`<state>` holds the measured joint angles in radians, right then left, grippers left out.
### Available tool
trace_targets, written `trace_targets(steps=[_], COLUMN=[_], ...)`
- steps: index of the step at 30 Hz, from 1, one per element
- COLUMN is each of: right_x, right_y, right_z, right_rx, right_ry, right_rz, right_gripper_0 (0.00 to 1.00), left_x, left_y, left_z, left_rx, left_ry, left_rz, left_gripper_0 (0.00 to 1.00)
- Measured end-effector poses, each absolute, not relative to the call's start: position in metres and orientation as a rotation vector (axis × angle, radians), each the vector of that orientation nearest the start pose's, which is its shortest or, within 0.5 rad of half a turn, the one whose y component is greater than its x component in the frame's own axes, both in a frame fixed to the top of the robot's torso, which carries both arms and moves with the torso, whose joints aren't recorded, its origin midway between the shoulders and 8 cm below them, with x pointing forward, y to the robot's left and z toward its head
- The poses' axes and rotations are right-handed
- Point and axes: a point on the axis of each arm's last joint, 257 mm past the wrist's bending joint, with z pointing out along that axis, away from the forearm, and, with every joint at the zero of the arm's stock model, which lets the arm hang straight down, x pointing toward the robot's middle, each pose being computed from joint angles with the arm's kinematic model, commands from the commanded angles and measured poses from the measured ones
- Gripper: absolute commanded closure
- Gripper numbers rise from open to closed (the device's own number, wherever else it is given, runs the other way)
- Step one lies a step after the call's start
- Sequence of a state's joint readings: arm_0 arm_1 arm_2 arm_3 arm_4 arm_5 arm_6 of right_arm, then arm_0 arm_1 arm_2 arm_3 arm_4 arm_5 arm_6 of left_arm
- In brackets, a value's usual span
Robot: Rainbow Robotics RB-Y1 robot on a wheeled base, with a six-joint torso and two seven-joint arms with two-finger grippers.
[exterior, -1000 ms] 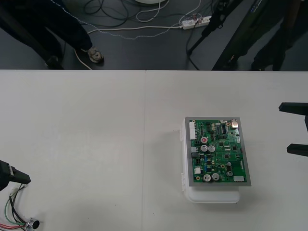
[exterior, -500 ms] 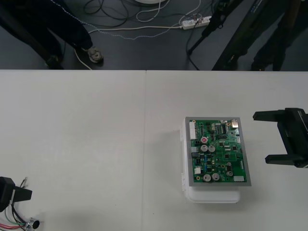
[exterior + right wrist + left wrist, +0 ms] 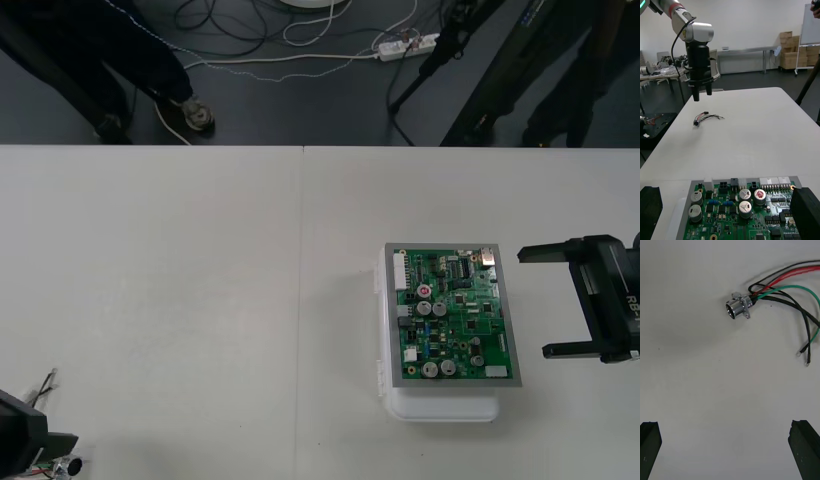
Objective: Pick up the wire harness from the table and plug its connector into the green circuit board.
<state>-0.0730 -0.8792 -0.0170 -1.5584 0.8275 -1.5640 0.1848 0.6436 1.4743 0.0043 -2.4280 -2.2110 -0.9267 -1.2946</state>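
Note:
The wire harness lies flat on the table at the front left corner, with red, black and green wires fanning out from its round metal socket. My left gripper hangs open above the table just short of the socket, with nothing between its fingers. In the front view the left gripper covers most of the harness. The green circuit board sits on its white base right of centre. My right gripper stands open just right of the board, which lies close in front of it.
The right wrist view looks across the table to the left gripper hanging over the harness. A seam runs down the table's middle. Bare table lies between harness and board.
My right gripper has moved left, from the table's right edge to just beside the board. My left gripper has slid toward the front edge and now covers more of the harness.

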Motion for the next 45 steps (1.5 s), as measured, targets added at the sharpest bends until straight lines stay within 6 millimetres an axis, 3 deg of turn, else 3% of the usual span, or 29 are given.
trace_targets(steps=[4,17,28,39,45], right_x=[0.310,0.320,0.325,0.325,0.325], right_y=[-0.203,-0.217,-0.225,-0.225,-0.225], right_z=[-0.132,-0.142,-0.144,-0.143,-0.144], right_rx=[-1.435,-1.400,-1.370,-1.366,-1.365], right_ry=[1.091,1.119,1.115,1.112,1.115], right_rz=[0.920,0.888,0.868,0.870,0.871], right_gripper_0=[0.00,0.00,0.00,0.00,0.00], left_x=[0.222,0.224,0.221,0.207,0.202], left_y=[0.340,0.339,0.348,0.378,0.389], left_z=[-0.302,-0.330,-0.346,-0.376,-0.395], left_rx=[-2.903,-2.788,-2.455,-2.454,-2.331], left_ry=[1.027,1.235,1.677,1.680,1.823], left_rz=[-0.506,-0.678,-0.737,-0.741,-0.731], left_gripper_0=[0.00,0.00,0.00,0.00,0.00])
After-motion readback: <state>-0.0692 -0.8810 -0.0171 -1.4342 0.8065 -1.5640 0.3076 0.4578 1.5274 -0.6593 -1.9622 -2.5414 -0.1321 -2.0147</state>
